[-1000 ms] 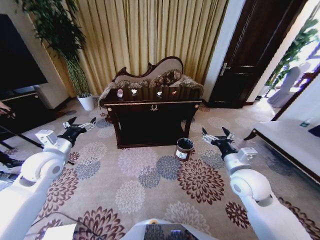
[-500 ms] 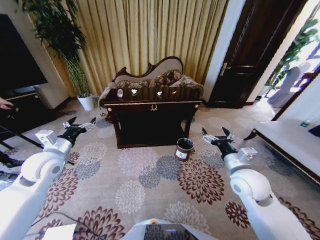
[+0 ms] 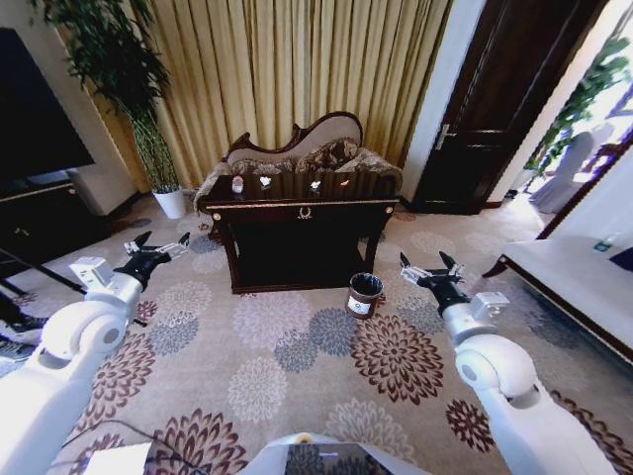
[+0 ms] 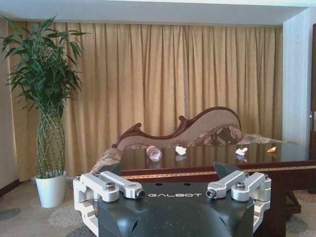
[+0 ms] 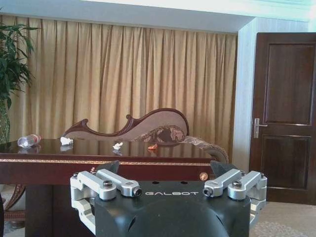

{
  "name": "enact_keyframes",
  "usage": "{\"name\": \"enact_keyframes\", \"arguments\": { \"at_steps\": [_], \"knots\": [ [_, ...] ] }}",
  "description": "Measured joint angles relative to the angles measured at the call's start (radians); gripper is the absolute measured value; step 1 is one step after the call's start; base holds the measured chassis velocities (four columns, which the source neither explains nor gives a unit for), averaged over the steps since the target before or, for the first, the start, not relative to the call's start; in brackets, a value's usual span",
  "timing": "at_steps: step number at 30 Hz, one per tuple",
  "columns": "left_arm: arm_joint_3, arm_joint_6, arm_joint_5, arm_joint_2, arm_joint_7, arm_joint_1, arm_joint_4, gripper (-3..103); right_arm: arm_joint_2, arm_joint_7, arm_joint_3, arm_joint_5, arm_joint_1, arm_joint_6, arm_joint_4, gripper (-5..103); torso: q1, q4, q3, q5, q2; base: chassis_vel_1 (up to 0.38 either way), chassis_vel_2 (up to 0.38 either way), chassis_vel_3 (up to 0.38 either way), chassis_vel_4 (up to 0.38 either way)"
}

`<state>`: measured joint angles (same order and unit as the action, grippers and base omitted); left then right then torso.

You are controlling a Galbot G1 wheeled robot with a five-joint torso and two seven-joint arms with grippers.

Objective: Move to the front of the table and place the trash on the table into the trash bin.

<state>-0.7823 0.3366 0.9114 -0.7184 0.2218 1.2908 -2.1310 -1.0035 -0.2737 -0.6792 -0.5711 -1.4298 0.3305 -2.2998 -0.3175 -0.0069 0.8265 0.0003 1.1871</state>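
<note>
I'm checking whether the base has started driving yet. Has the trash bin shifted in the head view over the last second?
No. The trash bin sits in the same spot beside the table leg, on the same carpet flowers.

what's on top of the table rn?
On the table: a lying water bottle, two white paper wads and a small orange piece. Both claws hang short of it, open. The lower shelf is too dark to read.

Gold pleated curtains covered the back wall. Floral-patterned carpet over the floor. Carved chaise sofa stood w/ its back to the curtains. Tall plant in white pot at left; dark wood door at right. Daylight came in far right.
</note>
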Motion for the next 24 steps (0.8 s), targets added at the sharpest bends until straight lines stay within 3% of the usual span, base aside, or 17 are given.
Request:
{"name": "enact_keyframes", "arguments": {
  "at_steps": [24],
  "knots": [
    [0.0, 0.0, 0.0, 0.0, 0.0, 0.0, 0.0, 100, 0.0, 0.0, 0.0, 0.0, 0.0, 0.0, 0.0, 100, 0.0, 0.0, 0.0, 0.0, 0.0, 0.0, 0.0, 0.0, 0.0]
  ]
}}
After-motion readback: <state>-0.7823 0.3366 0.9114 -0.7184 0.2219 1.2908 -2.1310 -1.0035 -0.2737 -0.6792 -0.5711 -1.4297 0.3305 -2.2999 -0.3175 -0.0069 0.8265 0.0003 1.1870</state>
